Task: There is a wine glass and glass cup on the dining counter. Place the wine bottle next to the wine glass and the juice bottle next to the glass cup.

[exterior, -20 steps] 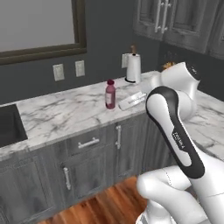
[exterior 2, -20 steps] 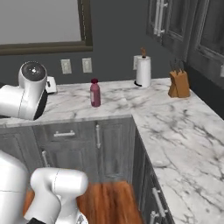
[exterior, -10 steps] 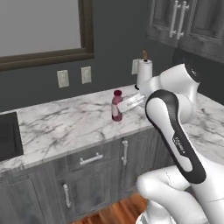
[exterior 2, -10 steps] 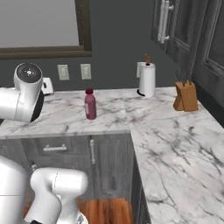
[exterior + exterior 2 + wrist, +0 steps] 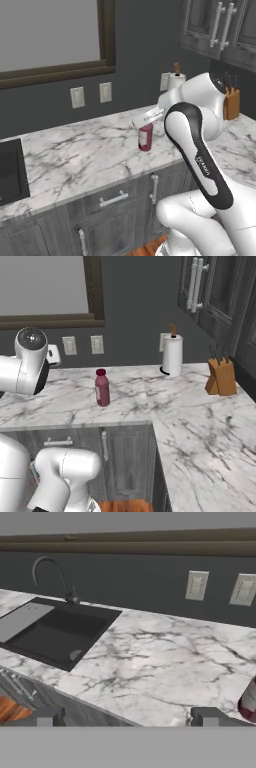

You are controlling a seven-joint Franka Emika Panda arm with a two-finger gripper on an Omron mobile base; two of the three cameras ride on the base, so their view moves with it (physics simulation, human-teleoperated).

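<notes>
Base has driven closer; juice bottle (image 5: 249,703) cut off at frame edge, tool (image 5: 128,716) spread.

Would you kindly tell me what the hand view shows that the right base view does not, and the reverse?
The hand view alone shows the dark sink set into the worktop, with its curved faucet behind it.

The right base view alone shows the paper towel roll and the knife block farther along the worktop, plus the grey cabinets below.

Both share the marble worktop, the juice bottle, of which the hand view catches just an edge, and the two wall outlets on the dark wall.
</notes>
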